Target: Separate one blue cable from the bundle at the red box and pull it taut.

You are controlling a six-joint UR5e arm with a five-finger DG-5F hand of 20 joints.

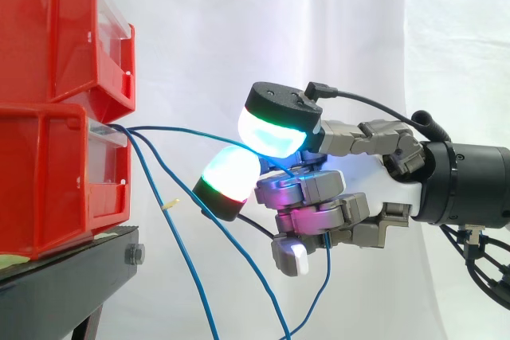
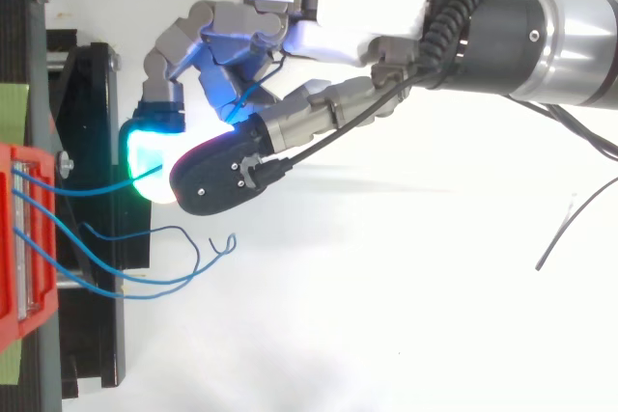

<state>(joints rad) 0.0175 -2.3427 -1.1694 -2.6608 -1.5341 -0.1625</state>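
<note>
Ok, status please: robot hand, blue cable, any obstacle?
Robot hand pinching one blue cable between pads. Cable nearly straight to the lower red box. Other cables hang slack beneath.

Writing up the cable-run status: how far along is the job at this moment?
Done: one blue cable is separated from the loose cables hanging out of the lower red bin. In hand: the hand pinches that cable between two glowing pads. Left: the cable bows slightly between bin and pads, so it seems not yet taut.
</note>
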